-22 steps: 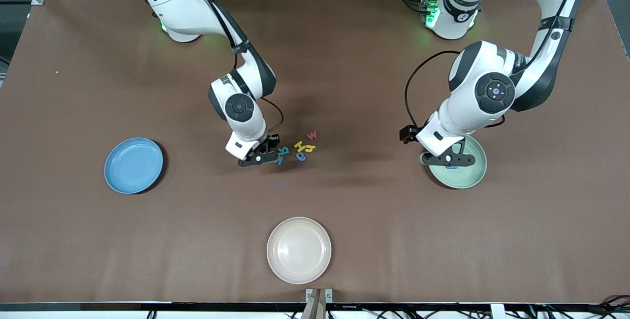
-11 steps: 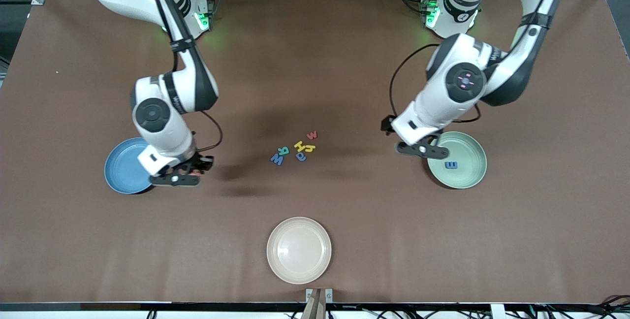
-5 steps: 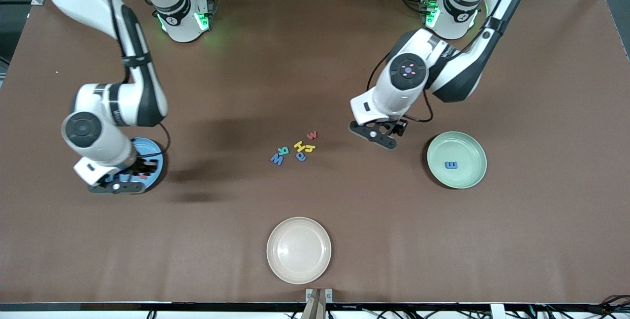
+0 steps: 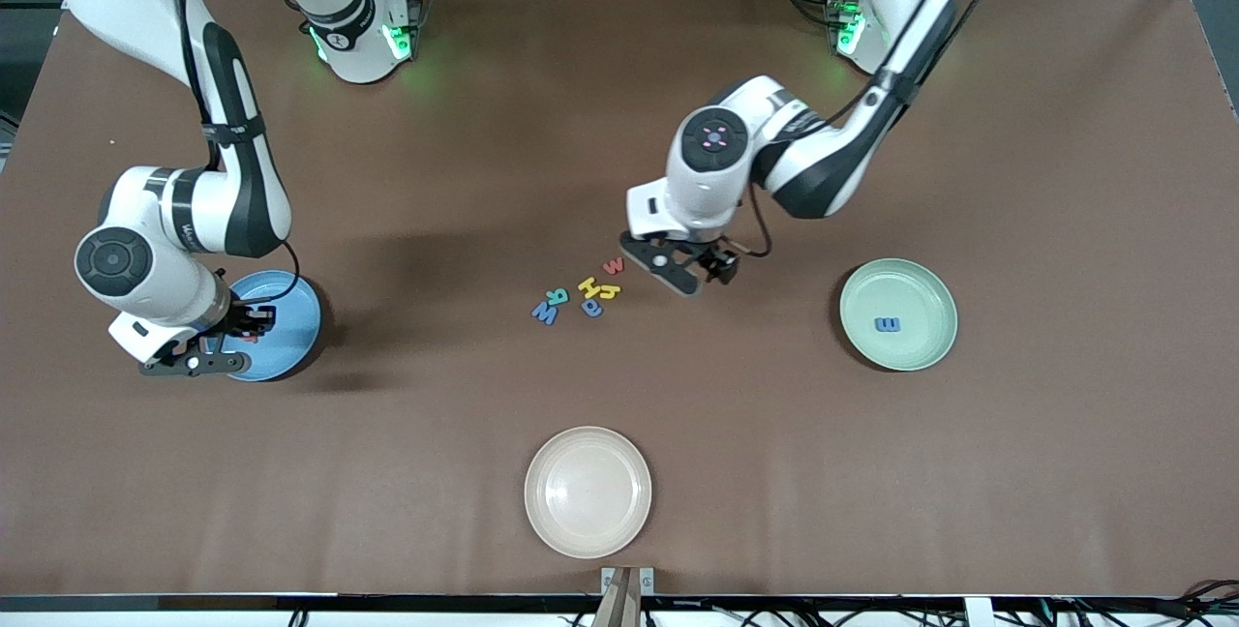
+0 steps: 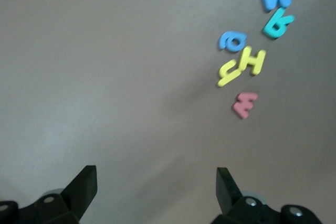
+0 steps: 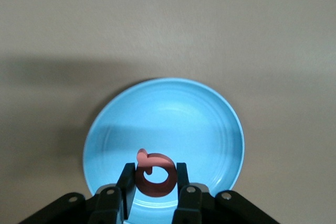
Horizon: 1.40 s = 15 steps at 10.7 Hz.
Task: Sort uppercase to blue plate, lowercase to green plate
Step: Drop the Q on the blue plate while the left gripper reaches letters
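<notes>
Our right gripper hangs over the blue plate at the right arm's end of the table, fingers pinching the red Q. In the right wrist view the letter sits above the plate's floor but close to its rim, so we would do well to shift it toward the middle of the plate and lower it before letting go, lest the light foam bounce out.

Mid-table lie the remaining letters in a loose cluster: blue W, teal R, blue a, yellow H, a small yellow letter touching the H, and red w.

Our left gripper hovers just beside the red w, jaws spread wide and empty. We judge that w its easiest pick, since it stands apart.

At the left arm's end, the green plate holds the blue m.
</notes>
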Each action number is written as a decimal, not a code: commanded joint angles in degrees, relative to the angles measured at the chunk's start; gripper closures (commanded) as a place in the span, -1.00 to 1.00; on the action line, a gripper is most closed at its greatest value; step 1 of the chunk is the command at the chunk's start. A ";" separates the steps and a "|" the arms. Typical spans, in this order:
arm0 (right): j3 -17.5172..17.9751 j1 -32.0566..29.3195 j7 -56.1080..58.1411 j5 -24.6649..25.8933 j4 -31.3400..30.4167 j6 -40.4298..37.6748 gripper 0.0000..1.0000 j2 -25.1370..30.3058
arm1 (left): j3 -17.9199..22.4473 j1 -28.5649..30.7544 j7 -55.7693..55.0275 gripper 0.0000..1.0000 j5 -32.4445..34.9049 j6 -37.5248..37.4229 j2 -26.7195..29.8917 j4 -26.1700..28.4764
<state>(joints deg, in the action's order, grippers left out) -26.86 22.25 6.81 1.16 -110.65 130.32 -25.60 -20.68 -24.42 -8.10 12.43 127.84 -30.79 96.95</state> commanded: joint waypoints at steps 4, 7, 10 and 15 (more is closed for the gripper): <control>0.67 -2.13 3.73 -0.46 -0.53 -3.13 -1.00 -0.50 | 0.29 -3.88 0.63 -1.00 2.77 6.37 -3.75 -1.68; 0.76 -2.30 3.73 -0.55 -0.62 -3.05 -1.00 -0.59 | 0.46 -7.12 -0.34 -0.93 2.69 7.42 -4.71 -1.50; 1.64 -2.13 3.64 -1.42 0.95 -2.52 -1.00 -1.81 | 0.55 -7.49 -0.43 -0.88 3.39 13.12 -7.17 -0.63; 1.82 -2.57 3.64 -3.00 5.44 -2.44 -1.00 -5.33 | 0.73 -9.06 -6.91 -0.80 10.40 17.00 -8.40 1.75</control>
<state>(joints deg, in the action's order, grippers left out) -25.33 20.45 9.67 -0.32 -107.29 128.10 -29.44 -20.48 -32.35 -11.28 19.34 143.12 -38.94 98.18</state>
